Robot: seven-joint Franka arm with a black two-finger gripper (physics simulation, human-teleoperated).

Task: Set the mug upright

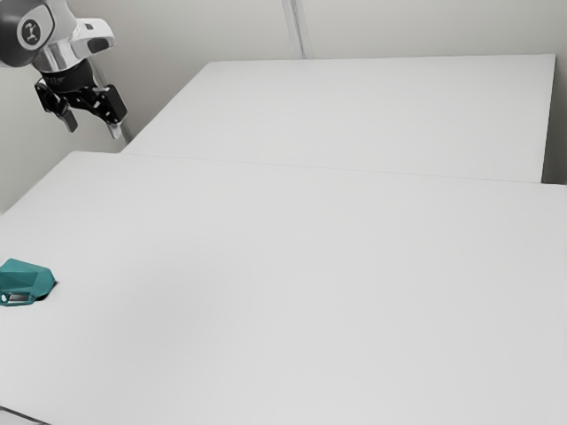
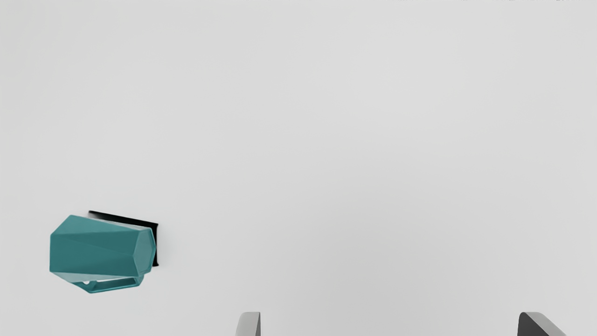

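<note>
The black two-finger pincer (image 1: 93,131) hangs released, upper left in the exterior view; the faceted teal mug (image 1: 25,278) lies sideways on the white tabletop (image 1: 292,292), at the left edge.

The arm (image 1: 60,27) enters the exterior view at the upper left corner, its pale and dark grey end sections leading down to a black gripper (image 1: 93,130) held in the upper left of the frame, fingertips aimed downward. In the wrist view the gripper's two fingers (image 2: 249,325) stand wide apart, grey at their tips, with a broad gap between them
</note>
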